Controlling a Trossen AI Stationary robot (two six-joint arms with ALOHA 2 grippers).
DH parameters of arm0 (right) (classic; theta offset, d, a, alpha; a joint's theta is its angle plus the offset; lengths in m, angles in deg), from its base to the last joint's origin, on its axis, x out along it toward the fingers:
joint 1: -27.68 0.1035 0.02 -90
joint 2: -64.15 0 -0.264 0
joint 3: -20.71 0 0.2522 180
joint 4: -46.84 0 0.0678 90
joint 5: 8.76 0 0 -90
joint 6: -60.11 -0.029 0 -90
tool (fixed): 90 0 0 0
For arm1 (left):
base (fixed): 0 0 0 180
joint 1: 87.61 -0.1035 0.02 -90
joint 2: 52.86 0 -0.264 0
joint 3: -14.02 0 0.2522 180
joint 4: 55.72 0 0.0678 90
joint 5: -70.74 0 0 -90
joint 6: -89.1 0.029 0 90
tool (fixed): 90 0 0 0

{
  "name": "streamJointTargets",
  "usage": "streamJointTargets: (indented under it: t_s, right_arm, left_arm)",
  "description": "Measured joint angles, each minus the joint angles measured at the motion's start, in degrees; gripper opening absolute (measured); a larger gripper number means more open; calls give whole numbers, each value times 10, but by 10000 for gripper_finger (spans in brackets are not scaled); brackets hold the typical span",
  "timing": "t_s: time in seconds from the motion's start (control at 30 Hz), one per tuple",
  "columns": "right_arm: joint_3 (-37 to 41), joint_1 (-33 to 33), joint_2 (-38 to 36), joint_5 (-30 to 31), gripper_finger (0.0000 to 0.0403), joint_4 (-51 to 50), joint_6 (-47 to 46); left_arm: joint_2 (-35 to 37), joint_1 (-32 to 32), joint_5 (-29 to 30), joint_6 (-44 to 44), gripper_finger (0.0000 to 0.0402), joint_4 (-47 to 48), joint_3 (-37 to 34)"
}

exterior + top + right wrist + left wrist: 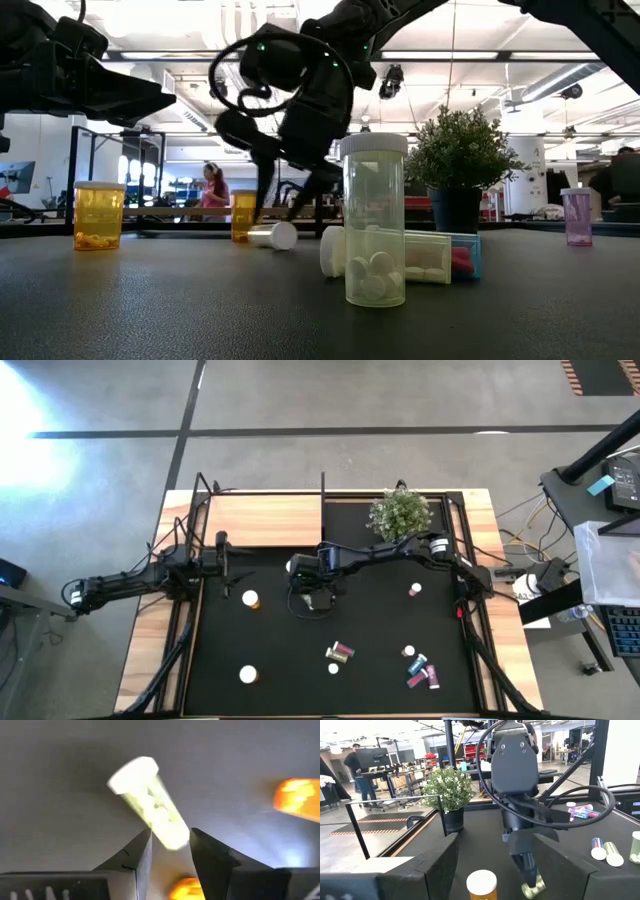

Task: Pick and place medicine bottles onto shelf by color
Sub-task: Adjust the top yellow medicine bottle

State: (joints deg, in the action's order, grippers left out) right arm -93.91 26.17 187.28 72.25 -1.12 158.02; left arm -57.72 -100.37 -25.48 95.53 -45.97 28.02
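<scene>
Upright yellowish bottle (375, 220) nearest, right gripper (169, 845) apparently pinching a lying yellowish bottle (150, 810), left gripper (222, 553) open.

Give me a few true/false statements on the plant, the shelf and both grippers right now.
1. The plant stands on the black mat. True.
2. Several bottles sit on the shelf. False: no bottle shows on it.
3. The right gripper is at a lying yellowish bottle. True.
4. The left gripper is shut on an orange bottle. False: it is open, and the bottle stands free ahead of it.
</scene>
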Motion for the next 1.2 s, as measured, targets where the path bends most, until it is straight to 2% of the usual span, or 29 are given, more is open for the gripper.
streamJointTargets:
  t_s: [0.1, 0.33, 0.73, 1.1, 1.2]
  right_arm:
    - [0, 0, 0, 0, 119, 28, 20]
    - [0, 0, 0, 1, 108, 5, -15]
    - [-1, -3, -9, 0, 107, 17, 31]
    - [-1, -3, -9, 1, 100, 28, -96]
    - [-1, -3, -9, 1, 97, -5, -74]
  left_arm:
    - [0, 0, 0, 0, 235, 0, 0]
    - [0, 0, 0, 0, 235, 0, 0]
    - [0, 0, 0, 0, 235, 0, 0]
    - [0, 0, 0, 0, 235, 0, 0]
    - [0, 0, 0, 0, 235, 0, 0]
